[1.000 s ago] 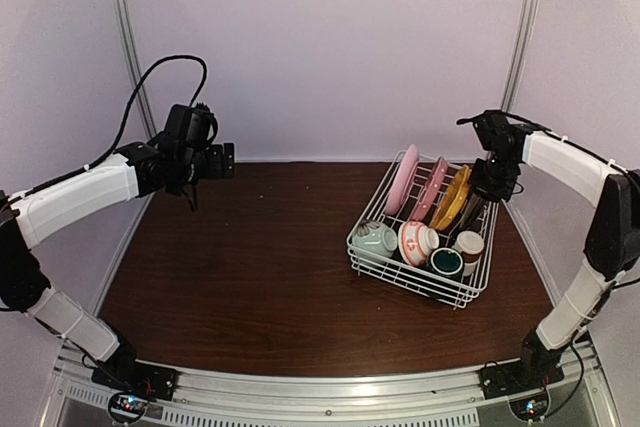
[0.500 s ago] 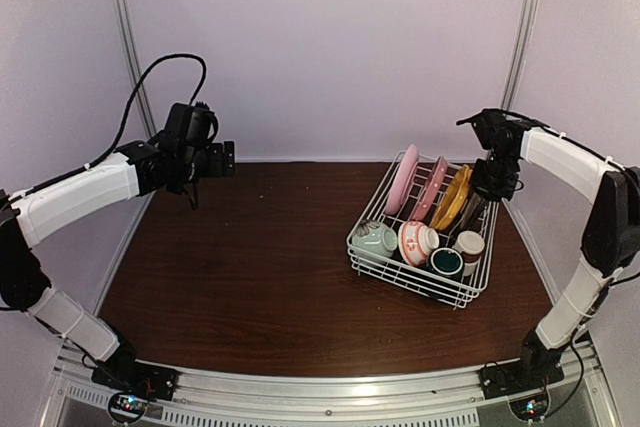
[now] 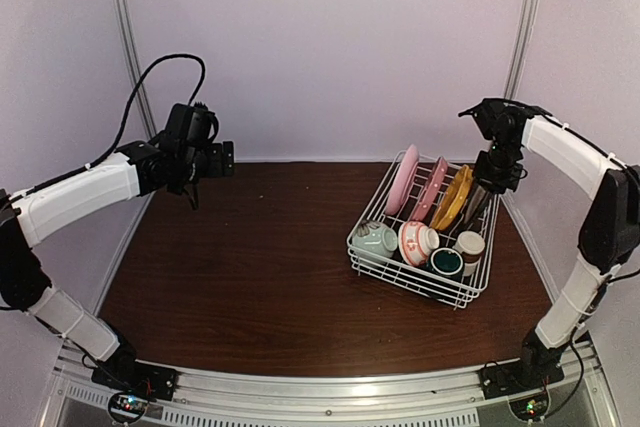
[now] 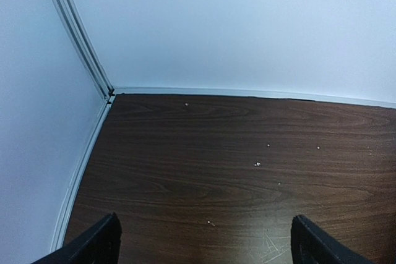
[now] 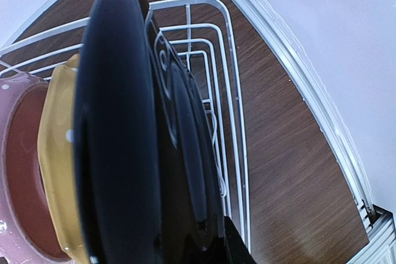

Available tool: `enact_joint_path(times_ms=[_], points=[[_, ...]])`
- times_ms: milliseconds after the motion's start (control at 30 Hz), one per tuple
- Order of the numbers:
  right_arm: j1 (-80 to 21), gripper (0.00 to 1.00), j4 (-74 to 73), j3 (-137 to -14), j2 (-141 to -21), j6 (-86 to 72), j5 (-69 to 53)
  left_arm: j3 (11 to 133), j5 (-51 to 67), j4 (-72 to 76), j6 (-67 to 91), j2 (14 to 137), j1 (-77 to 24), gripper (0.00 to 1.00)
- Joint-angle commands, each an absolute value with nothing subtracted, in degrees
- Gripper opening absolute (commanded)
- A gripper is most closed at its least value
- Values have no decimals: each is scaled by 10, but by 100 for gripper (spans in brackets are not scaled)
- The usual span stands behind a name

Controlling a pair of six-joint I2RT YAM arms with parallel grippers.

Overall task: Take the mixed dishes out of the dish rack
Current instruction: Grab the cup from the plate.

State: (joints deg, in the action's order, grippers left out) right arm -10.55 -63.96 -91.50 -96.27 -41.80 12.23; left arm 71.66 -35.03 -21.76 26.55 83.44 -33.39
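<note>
The white wire dish rack [image 3: 409,278] stands at the right of the table. In it stand two pink plates [image 3: 403,179], a yellow dotted plate [image 3: 452,197] and a black-rimmed plate [image 3: 473,203]. In front of them are a pale green bowl [image 3: 375,239], a red-patterned bowl [image 3: 415,242] and two small cups [image 3: 446,263]. My right gripper [image 3: 497,173] is shut on the top edge of the black-rimmed plate [image 5: 124,122], which fills the right wrist view beside the yellow plate [image 5: 55,177]. My left gripper [image 3: 225,160] hangs open and empty over the back left of the table [image 4: 207,248].
The rack's wire wall [image 5: 213,41] runs close beside the held plate on its right. Purple walls and metal posts [image 3: 522,37] enclose the table. Bare dark wood [image 3: 250,257] stretches from the rack to the left wall.
My right gripper has closed on the black-rimmed plate's rim and risen slightly, with the plate following. The left arm has not moved.
</note>
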Motion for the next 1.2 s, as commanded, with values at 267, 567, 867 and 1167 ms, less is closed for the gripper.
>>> enact_joint_path(times_ms=[267,567,867,1167], points=[[-123,0,-631,-1028,-951,-429,169,731,-365,-229,273,846,-337,98],[-128,0,-651,-1067,-945,-427,176,736,-360,-229,275,853,-337,97],[-131,0,-673,-1082,-910,-426,215,741,-355,-229,274,855,-336,97],[-131,0,-672,-1062,-858,-410,264,742,-348,-227,276,847,-336,97]])
